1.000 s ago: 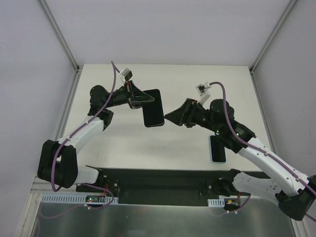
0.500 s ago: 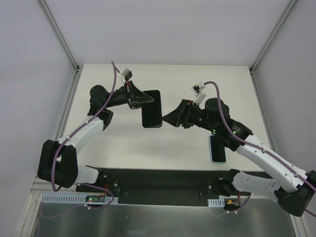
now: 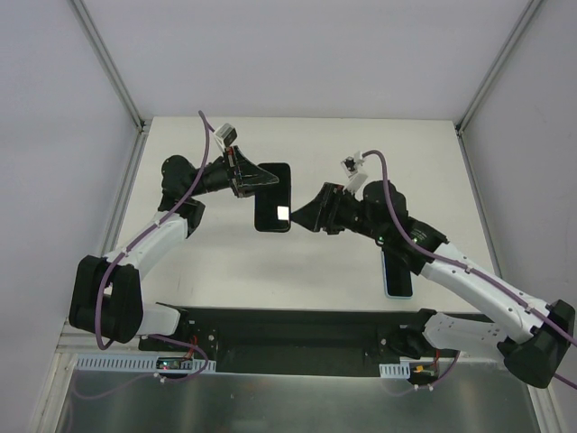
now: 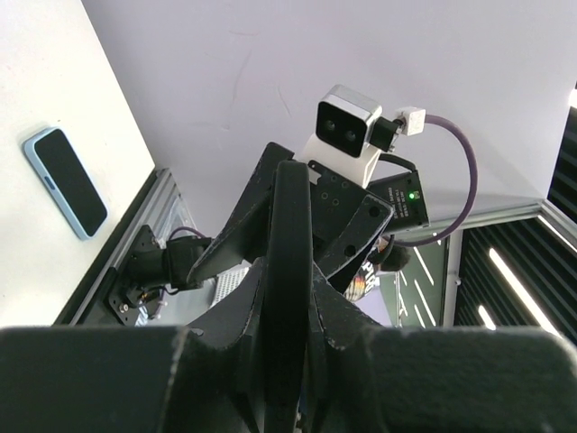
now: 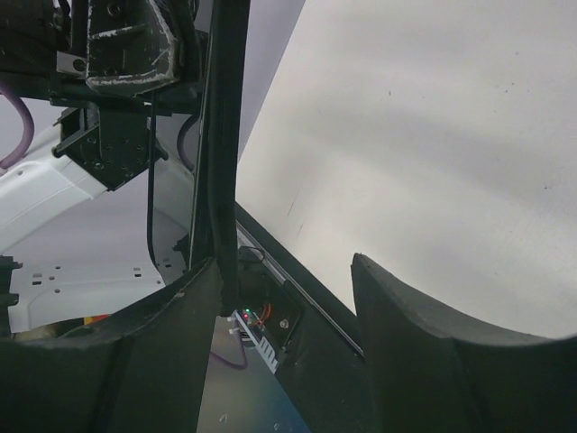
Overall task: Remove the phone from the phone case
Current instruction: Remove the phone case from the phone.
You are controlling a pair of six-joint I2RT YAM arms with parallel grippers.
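My left gripper [image 3: 263,180] is shut on the phone [image 3: 272,198], a glossy black slab held above the table's middle. In the left wrist view the phone [image 4: 289,244] stands edge-on between my pinching fingers [image 4: 225,271]. My right gripper [image 3: 299,215] is open at the phone's right edge. In the right wrist view the phone's edge [image 5: 222,135] runs just inside one finger [image 5: 162,361], and the other finger [image 5: 424,361] stands well apart. A pale blue phone, with a dark face, lies flat on the table partly under the right arm. It also shows in the left wrist view [image 4: 64,181].
The white table [image 3: 361,144] is bounded by metal frame rails [image 3: 117,198] and grey walls. A black base plate [image 3: 297,329] runs along the near edge between the arm bases. The right arm's purple cable [image 3: 397,171] loops above it.
My right gripper has moved left, up to the phone's right edge. My left gripper has shifted the phone slightly left, and the screen now catches a bright glint.
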